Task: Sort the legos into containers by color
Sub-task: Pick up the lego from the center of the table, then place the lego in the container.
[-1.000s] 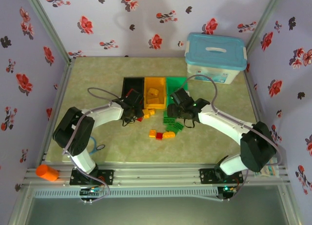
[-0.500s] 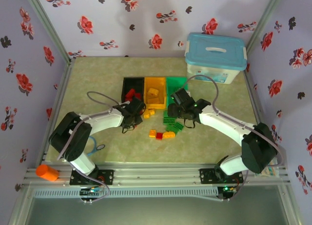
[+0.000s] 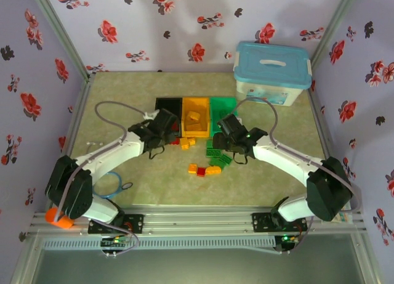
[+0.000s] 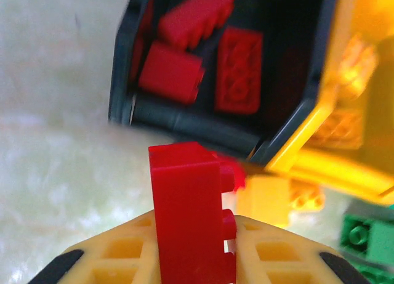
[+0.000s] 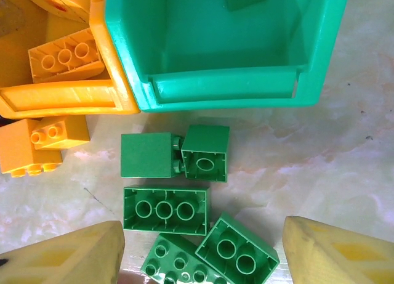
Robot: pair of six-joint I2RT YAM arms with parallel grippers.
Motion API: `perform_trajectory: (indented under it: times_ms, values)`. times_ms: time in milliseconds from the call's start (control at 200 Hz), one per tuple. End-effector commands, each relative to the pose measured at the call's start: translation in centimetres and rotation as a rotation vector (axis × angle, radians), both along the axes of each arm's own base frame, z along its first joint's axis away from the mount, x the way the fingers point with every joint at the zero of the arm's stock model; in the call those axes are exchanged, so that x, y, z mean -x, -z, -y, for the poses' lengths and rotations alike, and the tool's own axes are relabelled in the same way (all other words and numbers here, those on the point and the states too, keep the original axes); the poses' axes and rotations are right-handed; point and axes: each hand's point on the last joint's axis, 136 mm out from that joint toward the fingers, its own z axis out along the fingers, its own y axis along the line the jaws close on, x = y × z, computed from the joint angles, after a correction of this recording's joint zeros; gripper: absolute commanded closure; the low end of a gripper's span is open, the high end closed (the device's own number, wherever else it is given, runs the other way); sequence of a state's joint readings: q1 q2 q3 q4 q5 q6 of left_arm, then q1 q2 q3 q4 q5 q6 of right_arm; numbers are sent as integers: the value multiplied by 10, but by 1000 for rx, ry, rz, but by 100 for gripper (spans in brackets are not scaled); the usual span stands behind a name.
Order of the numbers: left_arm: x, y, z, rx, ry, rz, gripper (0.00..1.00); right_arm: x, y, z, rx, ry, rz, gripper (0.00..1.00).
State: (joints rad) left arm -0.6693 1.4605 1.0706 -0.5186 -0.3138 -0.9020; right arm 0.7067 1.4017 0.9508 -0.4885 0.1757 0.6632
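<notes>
in the black bin (image 4: 184, 119), several red legos (image 4: 238, 71)

The fixed top camera looks down from behind over the whole pale marbled table (image 3: 123, 105); both wrist cameras sit close, facing downward, sharing the front of the yellow-orange rectangular plastic bin (image 5: 61, 99)
</notes>
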Motion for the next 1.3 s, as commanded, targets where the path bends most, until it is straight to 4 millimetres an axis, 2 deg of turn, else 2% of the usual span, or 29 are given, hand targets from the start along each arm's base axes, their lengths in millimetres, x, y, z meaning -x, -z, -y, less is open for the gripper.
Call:
perform_trajectory:
  times_ms: [0,370,415,490,550,680,775,995,1110,1295]
  values:
    - [-18,-12,-3,-51,84,-7,84,2,-7,5,-34,24,21,32]
    - [-80,-17,3,-30,123,-63,76,13,-13,20,-25,41,42,32]
    - [-85,-17,5,-33,132,-72,69,13,-13,20,-26,43,42,32]
    - [-88,-20,5,-42,144,-90,38,14,-13,21,-29,45,41,32]
    - [-87,-22,5,-41,144,-88,29,15,-14,21,-30,46,43,32]
    - [-73,-16,0,-27,133,-83,27,15,-12,21,-37,53,44,32]
    - [-54,-4,-4,-25,133,-97,28,14,-8,19,-40,52,37,32]
    - [-11,42,-1,-25,162,-156,27,14,5,13,-53,50,10,32]
    - [-6,60,5,12,180,-177,27,13,8,10,-62,48,0,32]
    - [-13,66,18,46,218,-157,29,16,8,15,-55,55,3,33]
